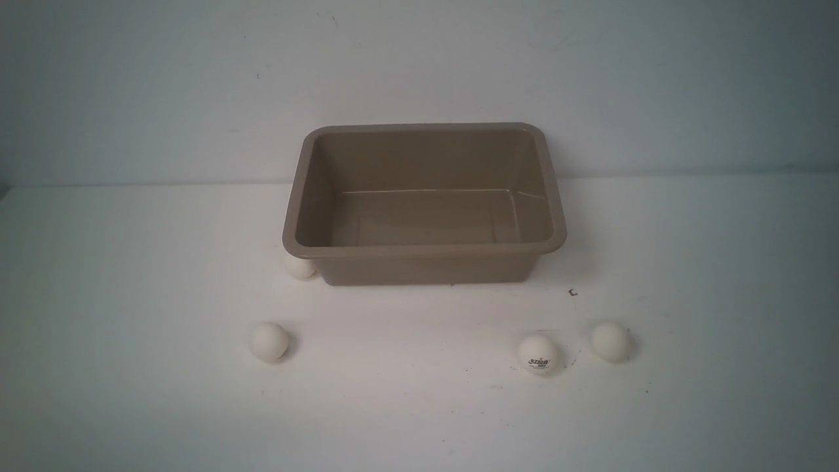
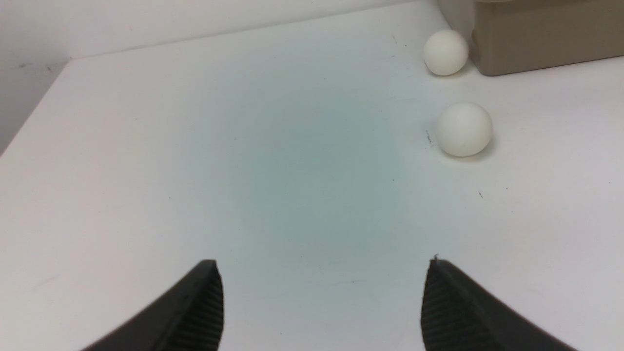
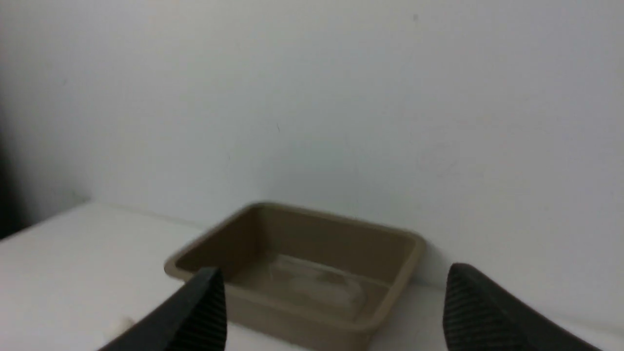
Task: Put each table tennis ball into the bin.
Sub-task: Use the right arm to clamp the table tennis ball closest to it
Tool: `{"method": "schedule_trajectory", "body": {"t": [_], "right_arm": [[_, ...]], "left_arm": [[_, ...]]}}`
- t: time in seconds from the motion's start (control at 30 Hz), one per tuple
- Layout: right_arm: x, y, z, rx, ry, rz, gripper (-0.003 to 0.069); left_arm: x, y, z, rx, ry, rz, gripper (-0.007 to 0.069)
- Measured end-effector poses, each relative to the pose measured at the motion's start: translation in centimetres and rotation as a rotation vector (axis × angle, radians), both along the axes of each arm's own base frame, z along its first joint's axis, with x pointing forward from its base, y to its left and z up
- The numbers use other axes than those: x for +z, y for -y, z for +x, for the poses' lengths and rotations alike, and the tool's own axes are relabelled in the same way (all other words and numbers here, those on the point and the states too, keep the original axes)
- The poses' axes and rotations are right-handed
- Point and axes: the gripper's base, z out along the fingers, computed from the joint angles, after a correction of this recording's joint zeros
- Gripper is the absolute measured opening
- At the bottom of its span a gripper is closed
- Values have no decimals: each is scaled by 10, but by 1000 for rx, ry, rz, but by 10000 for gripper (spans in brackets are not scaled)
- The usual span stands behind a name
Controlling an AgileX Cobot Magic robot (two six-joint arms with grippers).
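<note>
The bin (image 1: 426, 269), a taupe rectangular tub with rounded corners, sloped walls and a flared rim, stands upright and empty straight ahead of my right gripper (image 3: 334, 302). Two plain white balls lie ahead of my left gripper (image 2: 324, 292), off to the bin's side of it. The nearer ball (image 2: 464, 129) sits alone, and the farther ball (image 2: 446, 52) is just beside the bin's near corner, partly under its rim. On my right gripper's side, in front of the bin, rest the logo ball (image 1: 538, 354), print facing me, and a plain ball (image 1: 610, 341) near it, not touching.
</note>
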Motion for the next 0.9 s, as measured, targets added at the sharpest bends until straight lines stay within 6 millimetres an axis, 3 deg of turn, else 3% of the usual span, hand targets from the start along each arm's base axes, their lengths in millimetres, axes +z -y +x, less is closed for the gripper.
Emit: {"method": "schedule_trajectory", "body": {"t": [0.1,0.3,0.63,0.77,0.9], "right_arm": [[-19,1,25,-14,-208,-45,476],[-46,2,66,-40,-445,-84,367],[-77,5,114,-67,-546,-154,150],[-90,3,130,-37,-592,-187,141],[-94,0,151,-19,-629,-166,177]], "left_arm": [[0,0,0,0,0,0,492],[0,0,0,0,0,0,492],[0,0,0,0,0,0,492],[0,0,0,0,0,0,492],[0,0,0,0,0,0,492]]}}
